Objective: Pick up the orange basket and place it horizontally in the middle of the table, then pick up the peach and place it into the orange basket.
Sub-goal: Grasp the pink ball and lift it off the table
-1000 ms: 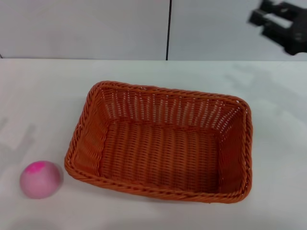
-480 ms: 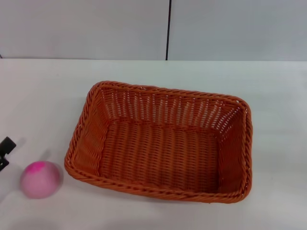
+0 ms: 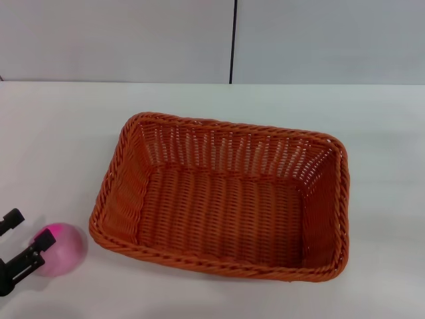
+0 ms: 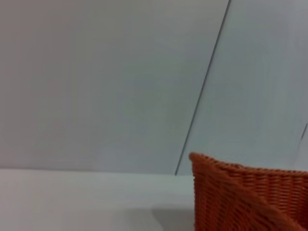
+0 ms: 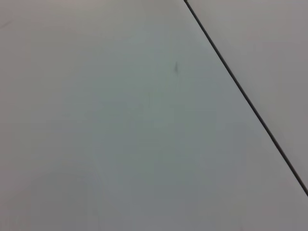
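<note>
The orange basket lies mid-counter, while the released left hand reaches the ungrasped peach.

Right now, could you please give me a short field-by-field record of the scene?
basket: orange basket lying lengthwise mid-table, holding nothing
peach: peach on the table, left of the basket, apart from it
left gripper: left gripper open, at the peach's left side
right gripper: out of view
stage: peach not yet lifted
</note>
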`<action>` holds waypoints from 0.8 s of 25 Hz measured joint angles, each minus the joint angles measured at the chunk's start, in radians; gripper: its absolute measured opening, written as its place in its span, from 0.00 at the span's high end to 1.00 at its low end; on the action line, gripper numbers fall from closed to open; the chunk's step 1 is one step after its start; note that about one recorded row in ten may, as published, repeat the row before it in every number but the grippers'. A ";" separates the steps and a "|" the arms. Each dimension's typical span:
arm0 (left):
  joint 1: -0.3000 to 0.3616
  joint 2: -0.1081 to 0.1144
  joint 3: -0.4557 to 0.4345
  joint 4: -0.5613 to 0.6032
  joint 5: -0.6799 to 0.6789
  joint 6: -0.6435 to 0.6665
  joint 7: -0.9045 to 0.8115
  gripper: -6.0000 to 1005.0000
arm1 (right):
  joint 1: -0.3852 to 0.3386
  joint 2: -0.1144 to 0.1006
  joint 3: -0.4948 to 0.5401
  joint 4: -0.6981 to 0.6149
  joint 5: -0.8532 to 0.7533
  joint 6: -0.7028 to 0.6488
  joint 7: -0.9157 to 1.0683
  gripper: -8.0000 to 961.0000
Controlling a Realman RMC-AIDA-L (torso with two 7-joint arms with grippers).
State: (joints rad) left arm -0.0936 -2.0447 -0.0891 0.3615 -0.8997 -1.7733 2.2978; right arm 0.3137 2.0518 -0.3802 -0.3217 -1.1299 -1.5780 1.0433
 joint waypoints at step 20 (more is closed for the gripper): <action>-0.003 -0.012 0.043 -0.009 0.036 0.079 0.000 0.21 | 0.012 0.009 -0.010 0.002 -0.008 -0.004 0.001 0.52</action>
State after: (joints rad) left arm -0.0969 -2.0564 -0.0461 0.3528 -0.8633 -1.6945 2.2979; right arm 0.3252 2.0613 -0.3898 -0.3196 -1.1374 -1.5817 1.0447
